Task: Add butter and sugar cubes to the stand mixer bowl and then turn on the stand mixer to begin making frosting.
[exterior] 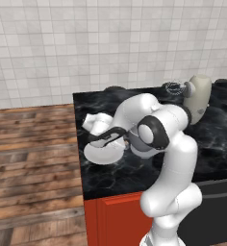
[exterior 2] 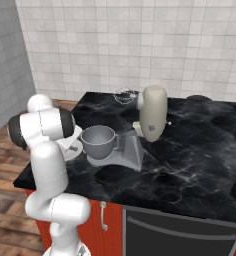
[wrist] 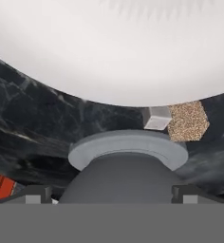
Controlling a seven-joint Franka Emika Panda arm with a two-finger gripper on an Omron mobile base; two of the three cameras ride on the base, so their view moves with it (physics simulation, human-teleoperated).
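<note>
My gripper [exterior: 105, 138] hangs low over the white plate [exterior: 102, 154] at the counter's left end, jaws wide open with nothing between them. In the hand view the gripper [wrist: 111, 194] looks past the plate [wrist: 114, 47] at the sugar cubes [wrist: 174, 121], a whitish cube joined to a tan grainy block, lying by the plate's rim. Just behind them stands the grey stand mixer bowl [wrist: 126, 163]. The bowl [exterior 2: 97, 140] sits on the stand mixer's grey base [exterior 2: 125, 157], under the raised cream head [exterior 2: 152, 112]. The butter is hidden.
The black marble counter [exterior 2: 190, 155] stretches wide to the right of the mixer. A wire whisk [exterior: 173, 87] sticks out from the mixer head [exterior: 199, 93]. Red cabinet fronts [exterior: 113, 216] lie below the counter's front edge, and wooden floor [exterior: 33, 153] lies to the left.
</note>
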